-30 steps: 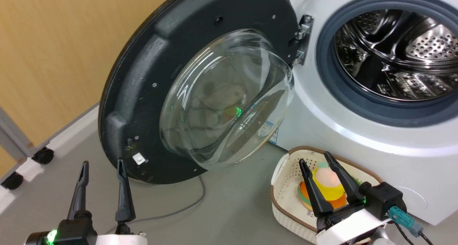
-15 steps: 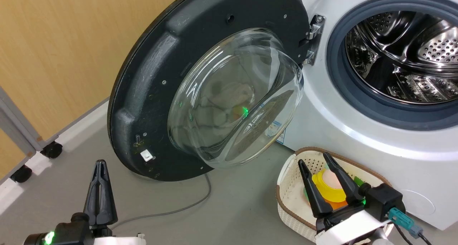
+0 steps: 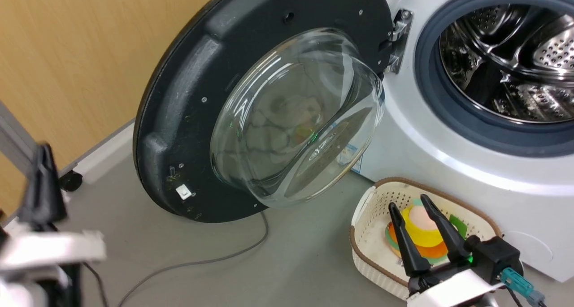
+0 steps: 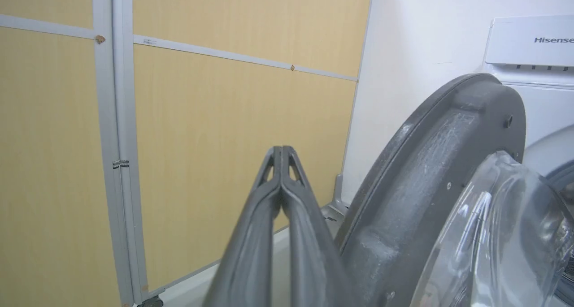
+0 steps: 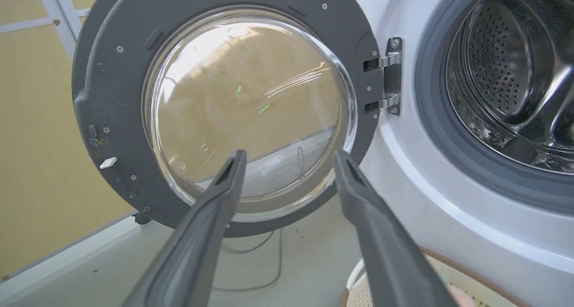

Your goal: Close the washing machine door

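Note:
The washing machine door stands swung wide open, its matte black inside and bulging glass window facing me. It hangs on a metal hinge on the white washing machine, whose steel drum is exposed. My left gripper is blurred at the far left, apart from the door's rim. In the left wrist view its fingers are pressed together, shut on nothing, with the door's edge to their right. My right gripper is open low in front of the machine; in its wrist view the right gripper points at the door's window.
A cream perforated basket with a colourful toy sits on the floor under my right gripper. A grey cable trails across the grey floor below the door. A wood-panel partition on castors stands to the left.
My left gripper's fingers have closed together, and the gripper has swung left and upward to the picture's left edge. The head camera shifted slightly. The right gripper stays open.

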Robot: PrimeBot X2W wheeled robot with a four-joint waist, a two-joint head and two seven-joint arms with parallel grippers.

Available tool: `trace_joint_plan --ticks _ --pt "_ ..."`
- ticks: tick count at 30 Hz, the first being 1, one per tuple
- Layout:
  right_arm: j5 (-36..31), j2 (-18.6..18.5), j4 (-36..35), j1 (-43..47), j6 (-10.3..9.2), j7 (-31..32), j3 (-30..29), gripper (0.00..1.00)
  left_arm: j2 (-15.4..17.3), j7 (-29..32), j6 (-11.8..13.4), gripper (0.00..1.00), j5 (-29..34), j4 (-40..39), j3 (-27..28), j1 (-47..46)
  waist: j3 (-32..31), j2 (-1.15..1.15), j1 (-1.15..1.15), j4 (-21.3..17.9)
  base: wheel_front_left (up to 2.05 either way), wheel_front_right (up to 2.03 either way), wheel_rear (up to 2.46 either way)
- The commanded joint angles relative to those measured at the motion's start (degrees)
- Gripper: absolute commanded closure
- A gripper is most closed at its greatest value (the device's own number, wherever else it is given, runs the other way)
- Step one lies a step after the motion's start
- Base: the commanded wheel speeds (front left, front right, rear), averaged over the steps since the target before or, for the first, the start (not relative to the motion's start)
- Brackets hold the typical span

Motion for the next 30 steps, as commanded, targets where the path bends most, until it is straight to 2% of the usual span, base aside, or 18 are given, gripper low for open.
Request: trace_joint_plan --ticks 1,3,6,11,17,23,30 --pt "-0.3 0.1 -0.3 0.9 0.05 -0.2 -0.5 0.0 2.2 1.8 -1.1 1.0 -1.3 2.0 0.6 -3.1 0.5 0.0 0.0 0.0 0.0 0.0 0.0" --pt "-0.6 0.2 -0.6 1.2 0.05 -0.2 -0.8 0.0 3.4 4.6 -1.9 1.0 -5.1 5.3 1.5 -7.0 0.8 0.0 0.0 -0.1 0.0 0.0 0.0" --pt "-1.1 0.5 -1.3 1.8 0.05 -0.2 -1.7 0.0 3.0 9.8 -2.2 1.0 -13.6 11.1 4.2 -12.9 1.2 0.0 0.0 -0.2 0.0 0.0 0.0" --pt "-1.7 0.9 -2.2 2.3 0.05 -0.1 -2.2 0.0 2.2 19.0 0.2 1.0 -27.0 21.3 10.2 -21.1 2.0 0.0 0.0 -1.3 0.0 0.0 0.0" --pt "-2.1 0.5 -2.9 1.8 0.05 0.3 -2.7 0.0 1.8 27.2 3.0 1.0 -37.4 30.5 14.9 -27.2 3.0 0.0 0.0 -2.7 0.0 0.0 0.0" --pt "-2.0 0.3 -3.3 1.6 0.05 0.5 -2.9 0.0 0.5 35.2 3.9 1.0 -43.0 34.5 15.1 -29.1 3.5 0.0 0.0 -3.2 0.0 0.0 0.0" --pt "-1.9 0.5 -3.0 1.6 0.05 0.5 -3.2 0.0 -1.0 42.8 2.3 1.0 -45.5 34.0 12.5 -27.2 3.1 0.0 0.0 -3.6 0.0 0.0 0.0"
